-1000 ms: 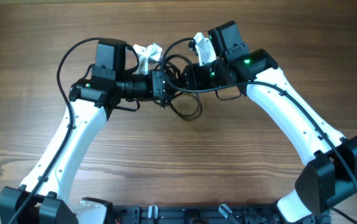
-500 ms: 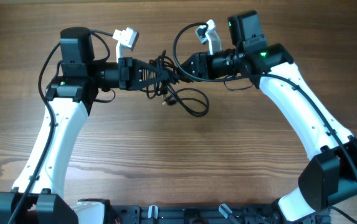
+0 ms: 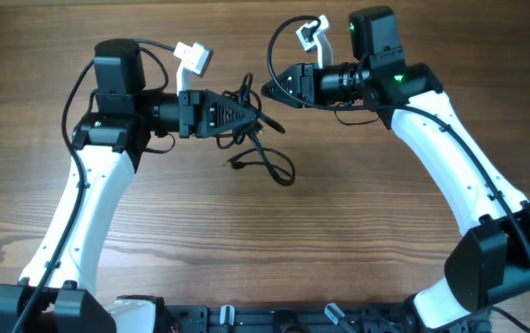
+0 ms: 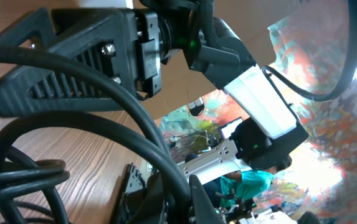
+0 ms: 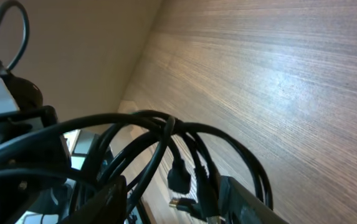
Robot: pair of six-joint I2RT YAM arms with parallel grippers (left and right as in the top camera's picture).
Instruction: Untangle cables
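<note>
My left pincer is clamped on the cables. The knot hangs between my arms, with one loop hanging above the counter. I cannot tell whether my right pincer grips a strand. I should pull apart slowly and level, so the knot loosens rather than cinches.

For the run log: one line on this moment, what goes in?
left pincer: shut on cables | right pincer: at cables, grip unclear | untangling: not done

Two white robot arms, one tangle of black cables, one wooden table.
</note>
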